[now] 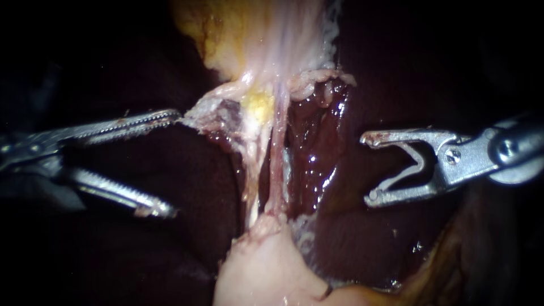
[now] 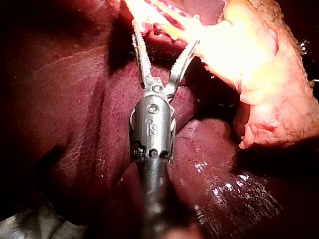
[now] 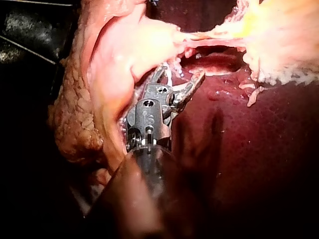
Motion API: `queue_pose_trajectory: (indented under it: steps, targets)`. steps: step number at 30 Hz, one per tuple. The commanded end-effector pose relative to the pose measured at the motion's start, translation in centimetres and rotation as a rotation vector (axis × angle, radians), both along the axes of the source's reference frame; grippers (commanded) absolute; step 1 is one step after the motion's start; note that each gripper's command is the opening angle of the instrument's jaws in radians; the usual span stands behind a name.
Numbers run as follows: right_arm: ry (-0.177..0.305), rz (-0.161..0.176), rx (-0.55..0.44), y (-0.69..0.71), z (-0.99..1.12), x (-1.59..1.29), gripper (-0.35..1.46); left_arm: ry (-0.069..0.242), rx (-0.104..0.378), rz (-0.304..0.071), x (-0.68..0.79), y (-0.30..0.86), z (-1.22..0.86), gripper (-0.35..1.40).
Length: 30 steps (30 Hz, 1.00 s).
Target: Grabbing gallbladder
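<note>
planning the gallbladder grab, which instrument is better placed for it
Left, probably. The left instrument is open with its upper tip at the edge of the pale tissue. The right instrument is open too, but sits apart from it over the liver.

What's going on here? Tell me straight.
Two instruments flank a band of stretched pale tissue over the liver. The left instrument has its claw wide open, upper tip close to the tissue's edge, gripping nothing. The right instrument sits opposite, claw open too, clear of the tissue. The gallbladder, the yellow and pale tissue at the top, has not been grabbed yet.
</note>
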<state>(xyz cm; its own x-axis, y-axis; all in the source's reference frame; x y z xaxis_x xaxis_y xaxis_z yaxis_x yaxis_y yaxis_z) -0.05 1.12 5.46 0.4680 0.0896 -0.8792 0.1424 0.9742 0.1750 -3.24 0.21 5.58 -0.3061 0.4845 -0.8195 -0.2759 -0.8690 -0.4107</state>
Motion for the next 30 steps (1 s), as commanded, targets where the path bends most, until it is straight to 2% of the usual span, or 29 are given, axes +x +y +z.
queue_pose_trajectory:
  steps: [1, 3, 6, 9, 10, 13, 20, 25, 27, 30]
  targets:
    - [0.0, 0.0, 0.0, 0.0, 0.0, 0.0, 0.5, 0.0, 0.001, 0.0, 0.01, 0.02, -0.01, 0.86]
    - [0.0, 0.0, 0.0, 0.0, 0.0, 0.0, 0.5, -0.002, 0.004, 0.002, 0.01, 0.06, -0.04, 0.88]
    - [0.0, 0.0, 0.0, 0.0, 0.0, 0.0, 0.5, 0.002, 0.008, -0.007, 0.01, 0.19, -0.09, 0.88]
    - [0.0, 0.0, 0.0, 0.0, 0.0, 0.0, 0.5, 0.007, 0.046, -0.037, -0.01, 0.32, -0.08, 0.71]
    - [0.0, 0.0, 0.0, 0.0, 0.0, 0.0, 0.5, 0.008, 0.071, -0.055, -0.03, 0.36, -0.05, 0.64]
    - [0.0, 0.0, 0.0, 0.0, 0.0, 0.0, 0.5, 0.021, 0.093, -0.069, -0.1, 0.43, 0.04, 0.54]
    - [0.0, 0.0, 0.0, 0.0, 0.0, -0.01, 0.5, 0.046, 0.133, -0.084, -0.24, 0.66, 0.35, 0.51]
    - [0.0, 0.0, 0.0, 0.0, 0.0, -0.01, 0.5, 0.068, 0.138, -0.072, -0.23, 0.69, 0.54, 0.32]
    - [0.0, 0.0, 0.0, 0.0, 0.0, -0.01, 0.5, 0.083, 0.139, -0.063, -0.21, 0.65, 0.57, 0.17]
    - [0.0, 0.0, 0.0, 0.0, 0.0, -0.02, 0.5, 0.099, 0.183, -0.07, -0.17, 0.62, 0.55, -0.18]
